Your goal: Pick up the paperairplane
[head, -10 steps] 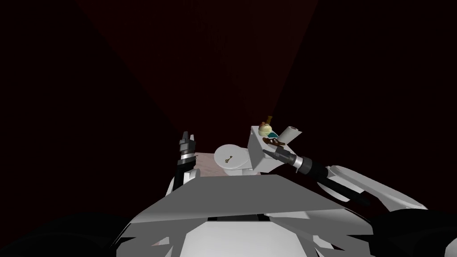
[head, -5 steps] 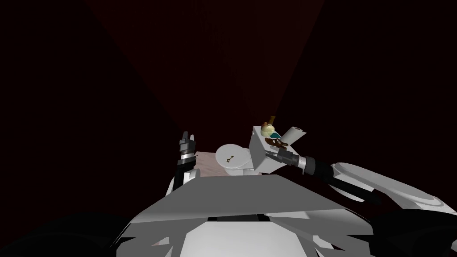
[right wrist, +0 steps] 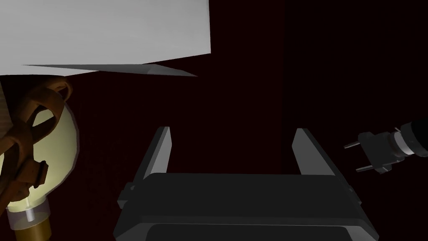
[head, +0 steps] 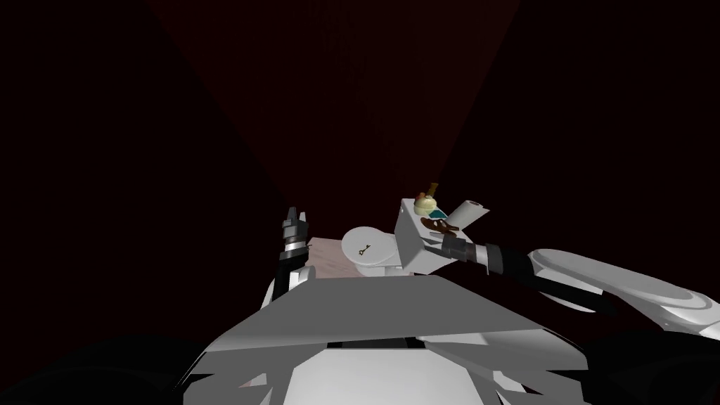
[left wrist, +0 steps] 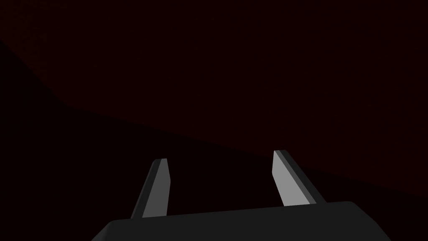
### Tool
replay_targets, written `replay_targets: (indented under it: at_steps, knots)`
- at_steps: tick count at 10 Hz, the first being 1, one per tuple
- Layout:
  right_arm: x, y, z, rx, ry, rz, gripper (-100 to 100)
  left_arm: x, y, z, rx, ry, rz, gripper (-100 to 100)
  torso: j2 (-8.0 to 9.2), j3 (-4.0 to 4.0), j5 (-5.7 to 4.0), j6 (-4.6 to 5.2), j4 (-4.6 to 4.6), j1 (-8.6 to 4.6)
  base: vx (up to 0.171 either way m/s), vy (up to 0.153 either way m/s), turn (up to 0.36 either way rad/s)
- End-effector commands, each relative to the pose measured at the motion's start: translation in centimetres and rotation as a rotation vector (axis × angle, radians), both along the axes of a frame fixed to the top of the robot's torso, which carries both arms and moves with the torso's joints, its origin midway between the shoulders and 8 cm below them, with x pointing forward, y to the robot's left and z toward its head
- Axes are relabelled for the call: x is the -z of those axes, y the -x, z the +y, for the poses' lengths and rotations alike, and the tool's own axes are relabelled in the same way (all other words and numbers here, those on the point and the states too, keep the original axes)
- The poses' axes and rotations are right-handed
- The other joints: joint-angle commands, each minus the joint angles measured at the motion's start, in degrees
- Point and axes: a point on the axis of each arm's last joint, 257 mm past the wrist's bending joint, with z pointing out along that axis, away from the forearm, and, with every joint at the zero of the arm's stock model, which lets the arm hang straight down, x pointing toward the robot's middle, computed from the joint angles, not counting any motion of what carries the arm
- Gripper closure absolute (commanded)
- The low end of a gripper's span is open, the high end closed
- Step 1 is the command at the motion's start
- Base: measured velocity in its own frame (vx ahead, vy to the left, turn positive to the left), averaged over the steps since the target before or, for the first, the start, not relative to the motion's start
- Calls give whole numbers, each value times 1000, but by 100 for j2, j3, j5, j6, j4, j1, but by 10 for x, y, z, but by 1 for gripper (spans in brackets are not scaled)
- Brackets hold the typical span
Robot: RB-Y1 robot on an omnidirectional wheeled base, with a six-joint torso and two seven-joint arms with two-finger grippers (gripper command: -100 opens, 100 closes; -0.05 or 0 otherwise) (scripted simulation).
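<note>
My left pincer (left wrist: 220, 157) stands released beside the toilet lid (head: 377, 239), which carries a small key (head: 362, 249). On the toilet tank (head: 413, 242) the pale, pointed paper airplane (right wrist: 125, 69) lies at the near edge, away from the light bulb (right wrist: 50, 142). Brown sandals (right wrist: 25, 125) sit before the bulb. The airplane is ahead of my released right pincer (right wrist: 233, 129), outside its fingers.

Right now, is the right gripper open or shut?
Open. The right wrist view shows the right gripper with its fingers wide apart and nothing between them; the light bulb sits off to one side, untouched.
</note>
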Motion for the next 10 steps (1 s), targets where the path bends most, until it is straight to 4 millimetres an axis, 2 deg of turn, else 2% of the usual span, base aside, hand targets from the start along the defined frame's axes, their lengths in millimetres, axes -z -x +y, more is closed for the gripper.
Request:
replay_targets:
  at_steps: [1,2,3,4,7,8,10]
  knots:
    - [9,1,-14,-19,68,25,-100,0,0,0,0,0,0,0,0,0,0,0,0,0,-7,24,63]
    - [9,1,-14,-29,79,28,-100,0,0,0,0,0,0,0,0,0,0,-1,0,0,-5,16,30]
    - [14,3,-26,-43,132,47,-100,0,0,0,0,0,0,0,0,0,0,0,0,-2,-6,20,55]
    - [14,3,-26,-51,142,50,-100,0,0,0,0,0,0,0,0,0,0,-1,0,-1,-7,16,29]
    - [22,6,-48,-91,253,89,-100,0,0,0,0,0,0,0,-1,0,0,0,0,-2,-5,16,49]
    - [22,5,-49,-96,259,90,-100,0,0,0,0,0,0,0,1,0,0,0,0,-2,-8,15,28]
    - [27,7,-68,-129,350,122,-100,0,0,0,0,0,0,0,0,0,0,0,0,0,-7,23,61]
